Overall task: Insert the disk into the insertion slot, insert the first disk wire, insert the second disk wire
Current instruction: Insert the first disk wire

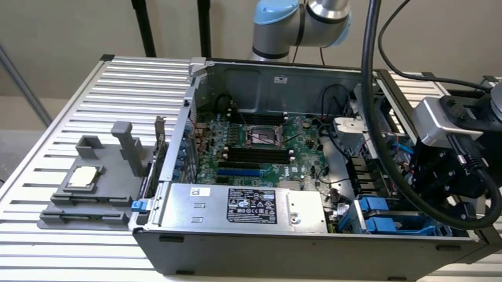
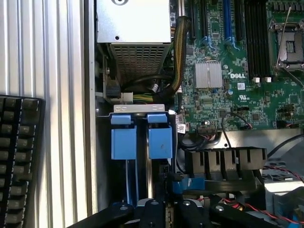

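Two bays: the grey drive cage [image 2: 140,108] has two slots side by side. It sits in the corner of the computer case [image 1: 314,252] at the exterior view's lower right.
Blue tabs: each bay carries one. The first blue tab [image 2: 123,142] lies toward the table [image 1: 133,76] and the second blue tab [image 2: 159,141] toward the circuit board [image 2: 237,95]. They stand just apart.
Disk: you cannot make out its silver body. A thin blue strip [image 2: 131,180] runs edge-on from the first tab toward the gripper [image 1: 451,188]. Whether that strip is the disk's carrier, you cannot tell.
Gripper: black, with a grey camera box on its side, it hangs over the case's edge on the exterior view's right. In the wrist view its black links sit just over the ends of the two bays.
Gripper state: it is nearly closed; you cannot tell whether it holds anything.
Power box [image 1: 243,205]: silver with a black label, just beside the cage, its mesh end facing the tabs.
Wire bundle [image 2: 180,52]: sleeved, running between the power box and the circuit board.
Circuit board: green, with a finned heat sink [image 2: 207,75] and a processor socket [image 1: 263,135].
Black ribbed duct [image 2: 223,161]: near the second tab.
Thick black cables [image 1: 392,147]: they drop from above to the gripper.
Table: slatted metal, bearing the case.
Grey holder [image 1: 86,200]: beside the case on the exterior view's left, with a square chip [image 1: 82,176] on it.
Keyboard [image 2: 19,156]: black, beyond the slats from the cage.
Arm [image 1: 302,20]: silver and light blue joints behind the case.
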### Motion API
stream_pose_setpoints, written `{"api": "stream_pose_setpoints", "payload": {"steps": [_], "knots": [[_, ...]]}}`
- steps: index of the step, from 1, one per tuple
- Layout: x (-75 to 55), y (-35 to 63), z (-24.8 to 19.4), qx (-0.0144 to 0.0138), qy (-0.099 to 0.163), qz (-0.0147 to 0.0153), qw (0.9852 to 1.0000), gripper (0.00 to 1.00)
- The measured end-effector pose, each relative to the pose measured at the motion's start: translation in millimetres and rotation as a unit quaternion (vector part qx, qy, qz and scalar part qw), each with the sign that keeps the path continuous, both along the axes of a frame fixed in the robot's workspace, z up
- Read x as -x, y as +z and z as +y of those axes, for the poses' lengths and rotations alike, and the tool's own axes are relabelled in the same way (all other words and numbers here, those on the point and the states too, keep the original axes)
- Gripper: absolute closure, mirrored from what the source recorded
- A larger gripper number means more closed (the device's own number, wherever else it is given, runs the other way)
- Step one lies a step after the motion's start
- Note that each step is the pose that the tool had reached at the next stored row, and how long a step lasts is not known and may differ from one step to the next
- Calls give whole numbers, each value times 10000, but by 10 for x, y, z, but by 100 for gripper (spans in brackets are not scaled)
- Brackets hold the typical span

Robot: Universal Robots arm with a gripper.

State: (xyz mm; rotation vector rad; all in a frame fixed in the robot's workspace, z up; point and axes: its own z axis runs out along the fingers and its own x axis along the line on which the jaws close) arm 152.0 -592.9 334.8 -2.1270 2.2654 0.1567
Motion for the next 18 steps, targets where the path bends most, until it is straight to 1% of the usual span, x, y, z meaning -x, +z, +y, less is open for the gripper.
{"api": "stream_pose_setpoints", "payload": {"steps": [1, 2, 5, 8, 11, 15, 16, 18], "knots": [[-2, 14, 0, -4, 0, 14, 10000, 82], [-5, 46, 1, 0, 0, 31, 10000, 76], [-14, 154, 1, 1, 0, 75, 10000, 76], [-21, 282, 1, 1, 0, 103, 9999, 76], [-22, 417, 1, 1, 0, 118, 9999, 76], [-23, 600, 1, 1, 0, 125, 9999, 76], [-21, 632, -1, 2, 0, 125, 9999, 76], [26, 631, -5, 0, 1, 125, 9999, 76]]}}
